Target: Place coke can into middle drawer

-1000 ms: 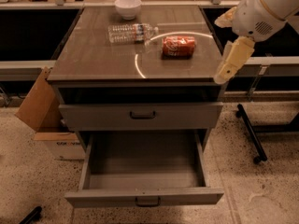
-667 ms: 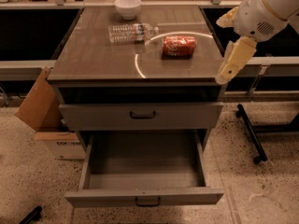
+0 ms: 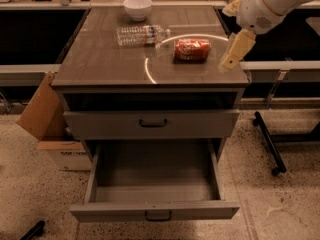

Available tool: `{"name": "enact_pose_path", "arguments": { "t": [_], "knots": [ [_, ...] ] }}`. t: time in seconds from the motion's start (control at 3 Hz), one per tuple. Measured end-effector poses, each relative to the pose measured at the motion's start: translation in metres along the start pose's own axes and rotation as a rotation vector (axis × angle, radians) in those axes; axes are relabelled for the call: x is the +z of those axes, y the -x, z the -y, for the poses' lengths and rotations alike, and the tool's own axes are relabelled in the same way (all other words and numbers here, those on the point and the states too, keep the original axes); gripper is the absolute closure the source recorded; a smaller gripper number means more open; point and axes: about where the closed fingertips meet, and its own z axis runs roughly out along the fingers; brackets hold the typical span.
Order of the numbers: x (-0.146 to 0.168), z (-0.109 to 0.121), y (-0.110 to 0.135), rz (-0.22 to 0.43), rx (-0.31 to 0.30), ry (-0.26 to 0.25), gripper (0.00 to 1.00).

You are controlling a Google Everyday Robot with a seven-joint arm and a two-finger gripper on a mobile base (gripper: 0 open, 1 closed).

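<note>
Lying on its side on the cabinet top (image 3: 100, 64), the coke can (image 3: 191, 49) is not yet picked up. The gripper (image 3: 235, 51) hangs just right of it, apart, holding nothing; it is spread open. Middle drawer (image 3: 115, 211) stands pulled out, tray bare, so the opening looks done; grasp, carry and drop remain. Upper drawer (image 3: 150, 124) is closed. Water bottle (image 3: 141, 35) and white bowl (image 3: 137, 7) sit behind. Cardboard box (image 3: 42, 114) leans at left on the speckled floor (image 3: 280, 204).
</note>
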Motion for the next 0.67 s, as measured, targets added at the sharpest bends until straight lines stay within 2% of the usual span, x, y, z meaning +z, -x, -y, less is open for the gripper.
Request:
{"name": "enact_pose_path", "arguments": {
  "t": [0.33,0.67],
  "knots": [
    [0.015,0.025,0.000,-0.005,-0.003,-0.025,0.00],
    [0.034,0.041,0.010,0.014,-0.019,-0.022,0.00]
  ]
}}
